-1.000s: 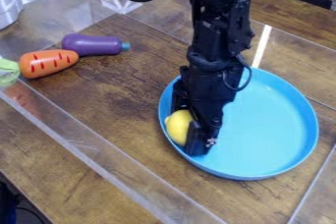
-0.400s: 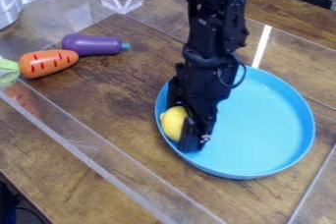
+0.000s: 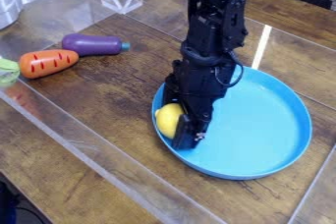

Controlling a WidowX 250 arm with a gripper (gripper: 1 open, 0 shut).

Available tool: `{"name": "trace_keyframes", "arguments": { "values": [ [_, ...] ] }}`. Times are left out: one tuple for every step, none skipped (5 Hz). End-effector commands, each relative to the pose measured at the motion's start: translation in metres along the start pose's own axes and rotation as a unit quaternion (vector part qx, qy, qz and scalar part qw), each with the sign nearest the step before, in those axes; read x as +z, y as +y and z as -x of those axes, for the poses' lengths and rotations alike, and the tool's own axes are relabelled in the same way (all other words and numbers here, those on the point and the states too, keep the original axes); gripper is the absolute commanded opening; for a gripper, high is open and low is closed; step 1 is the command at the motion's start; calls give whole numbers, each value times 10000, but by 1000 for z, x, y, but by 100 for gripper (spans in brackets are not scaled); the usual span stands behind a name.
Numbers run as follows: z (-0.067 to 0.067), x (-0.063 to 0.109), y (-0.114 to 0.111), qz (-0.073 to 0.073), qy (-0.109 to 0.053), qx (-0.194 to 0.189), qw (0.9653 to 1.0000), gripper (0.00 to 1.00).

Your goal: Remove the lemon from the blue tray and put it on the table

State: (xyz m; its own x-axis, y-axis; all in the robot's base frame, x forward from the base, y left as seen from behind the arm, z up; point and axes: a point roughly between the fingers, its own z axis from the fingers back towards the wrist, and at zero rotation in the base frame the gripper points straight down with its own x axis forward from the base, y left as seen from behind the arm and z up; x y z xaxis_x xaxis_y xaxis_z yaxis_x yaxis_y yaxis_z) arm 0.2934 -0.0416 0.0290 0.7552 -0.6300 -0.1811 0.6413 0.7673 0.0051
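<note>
I'm looking down on the dark brown wooden table (image 3: 79, 159) with its glossy clear cover, and on it the large round bright blue plastic tray (image 3: 262, 135), shallow with a raised rim. My black arm comes down into the tray's left side, and the claw (image 3: 188, 130) points straight down at the small smooth yellow lemon (image 3: 168, 120), which sits just inside the rim there. The fingers look partly closed around the lemon, so I judge it gripped, though the dark fingers hide part of the contact. I read this as the start of the lift: the fruit is not yet clear of the rim. The next move calls for a straight rise above the rim, then a carry over bare wood and a gentle release. The orange carrot (image 3: 47, 63) and the purple eggplant (image 3: 92, 43) lie well apart at upper left, so only the rim stands in the way.
</note>
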Motion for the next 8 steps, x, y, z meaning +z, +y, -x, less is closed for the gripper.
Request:
{"name": "trace_keyframes", "arguments": {
  "values": [
    [-4,28,7,-254,-261,-1,9993,0],
    [-2,33,7,-304,-181,-62,9994,0],
    [0,37,6,-338,-128,-115,9993,0],
    [1,38,6,-358,-90,-147,9992,0],
    [1,38,6,-365,-61,-162,9992,0],
    [1,37,7,-369,-35,-170,9992,0],
    [1,37,7,-376,-7,-182,9991,0],
    [2,37,7,-378,19,-188,9991,0]
  ]
}}
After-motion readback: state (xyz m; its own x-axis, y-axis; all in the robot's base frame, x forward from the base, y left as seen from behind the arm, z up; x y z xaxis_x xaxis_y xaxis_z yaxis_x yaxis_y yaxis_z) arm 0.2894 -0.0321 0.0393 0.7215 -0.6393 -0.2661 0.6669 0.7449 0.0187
